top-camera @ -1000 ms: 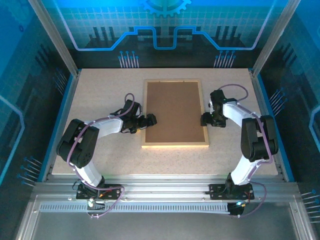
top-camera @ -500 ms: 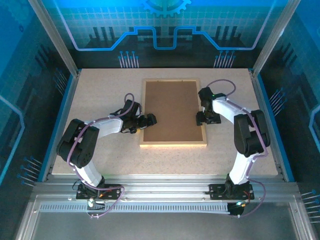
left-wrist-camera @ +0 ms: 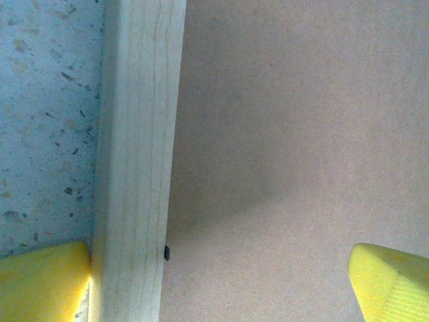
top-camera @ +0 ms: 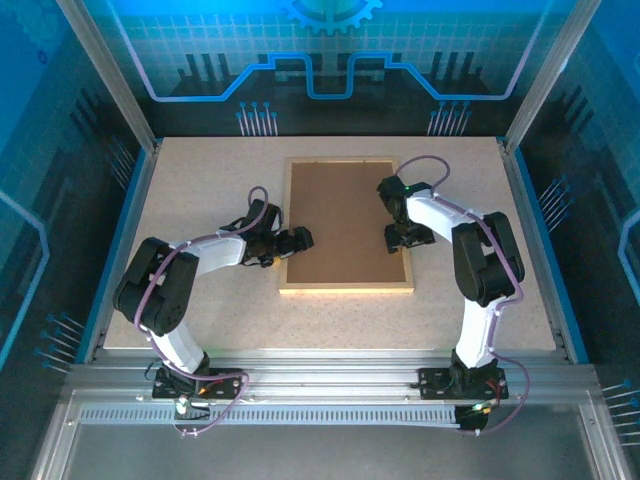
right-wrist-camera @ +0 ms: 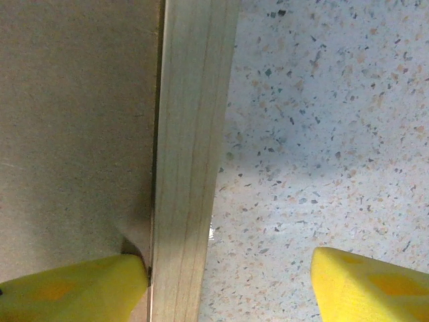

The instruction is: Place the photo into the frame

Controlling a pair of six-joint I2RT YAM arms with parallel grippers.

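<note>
The frame (top-camera: 345,288), thin light wooden rails, lies flat mid-table with the plain brown backing board (top-camera: 340,220) filling it. The photo is hidden. My left gripper (top-camera: 300,240) is open and straddles the left rail (left-wrist-camera: 137,161): one yellow fingertip (left-wrist-camera: 40,282) is over the table, the other (left-wrist-camera: 392,282) over the board (left-wrist-camera: 288,147). Across the frame, my right gripper (top-camera: 397,238) is open over the right rail (right-wrist-camera: 191,161). Its left fingertip (right-wrist-camera: 74,288) rests on the board (right-wrist-camera: 74,121) against the rail's inner edge.
The speckled table (top-camera: 200,180) lies around the frame on all sides. A small dark tab (left-wrist-camera: 166,252) sits at the inner edge of the left rail. Enclosure posts and blue walls border the table.
My right gripper has moved left from beside the frame onto its right rail. The frame has shifted slightly to the left. The left arm has stayed put.
</note>
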